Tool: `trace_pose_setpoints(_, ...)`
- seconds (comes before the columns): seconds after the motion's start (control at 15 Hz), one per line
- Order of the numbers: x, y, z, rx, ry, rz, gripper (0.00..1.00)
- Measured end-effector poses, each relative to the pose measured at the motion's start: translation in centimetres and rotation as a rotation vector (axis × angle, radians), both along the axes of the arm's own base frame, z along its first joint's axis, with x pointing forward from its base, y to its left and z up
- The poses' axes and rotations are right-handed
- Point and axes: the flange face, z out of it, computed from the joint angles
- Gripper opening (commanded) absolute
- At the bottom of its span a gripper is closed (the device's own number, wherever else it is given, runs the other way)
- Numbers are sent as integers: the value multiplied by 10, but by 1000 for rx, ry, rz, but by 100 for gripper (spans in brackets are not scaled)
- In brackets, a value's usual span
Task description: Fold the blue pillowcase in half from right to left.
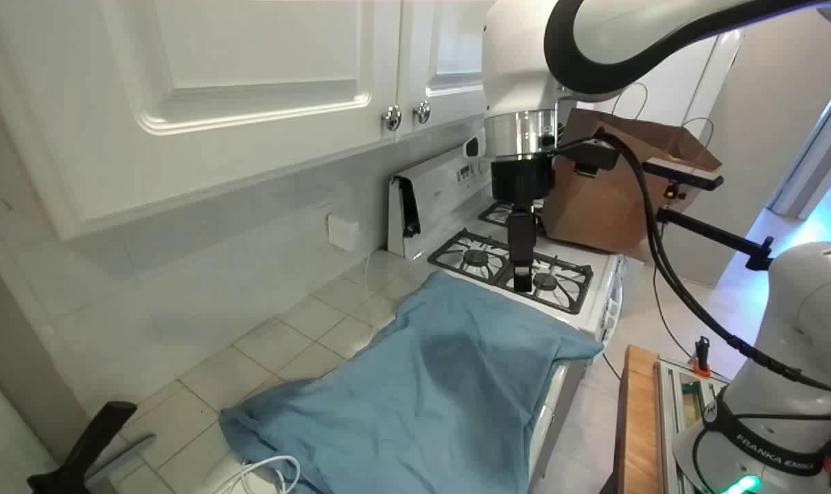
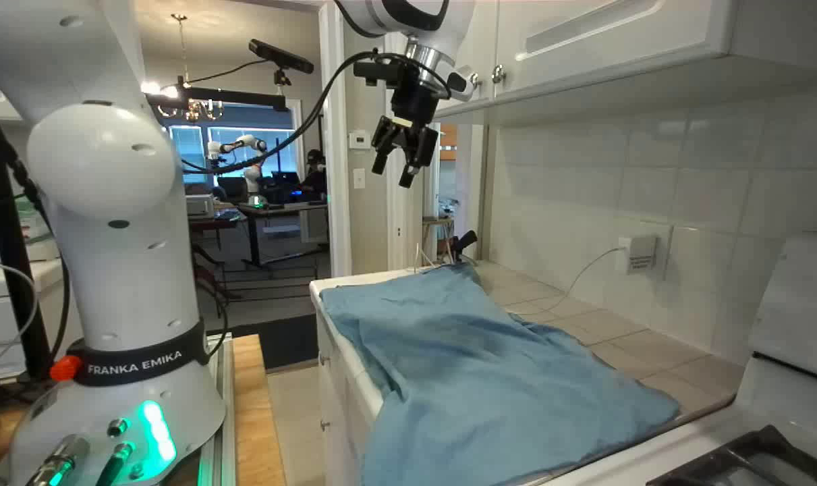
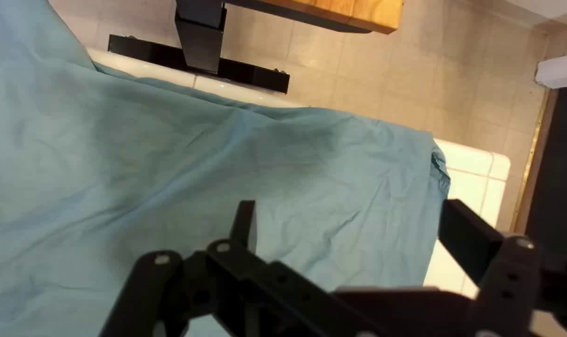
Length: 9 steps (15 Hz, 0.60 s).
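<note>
- Closest in the wrist view, the end effector [image 3: 349, 217] hangs with its fingers [image 3: 468, 229] spread wide and nothing between them, well above the blue pillowcase [image 1: 415, 391], appearing to straddle its end edge away from the stove [image 1: 604, 271].
- Wrinkled and apparently unfolded, the cloth lies along the tiled tabletop [image 1: 213, 374], one end reaching the stove, part of it draping past the front edge.
- Step in hand, as I judge it: lining up for an edge pinch. Whose right is meant is unclear; by the robot's own facing, it would be the stove end.
- Lower straight, one finger past the hem, and close on a small bite; a mid-cloth pinch would probably just bunch it.
- Carry low and slowly, then lay hem on hem; loose cloth will likely drag its under layer over smooth tile.
- White cable [image 1: 240, 473] overlaps one corner in an exterior view, on the cloth or just beside it, I cannot tell; it might snag.
- Near that corner is a black-handled tool [image 1: 86, 449], its kind unclear.
- Around: a paper bag [image 1: 580, 213] on or just behind the stove, white cabinets [image 1: 264, 55] above the tabletop that could crowd a high lift, a second robot arm [image 2: 252, 174] in the room beyond.
</note>
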Motion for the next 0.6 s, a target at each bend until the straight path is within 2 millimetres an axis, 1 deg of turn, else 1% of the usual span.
trace_pose_setpoints(0.4,0,0,0,0,0,0,100)
trace_pose_setpoints(0.47,1,-3,0,-2,-4,-6,100)
trace_pose_setpoints(0.53,4,-9,1,-2,-17,-21,100)
trace_pose_setpoints(0.6,8,-21,2,4,-40,-41,100)
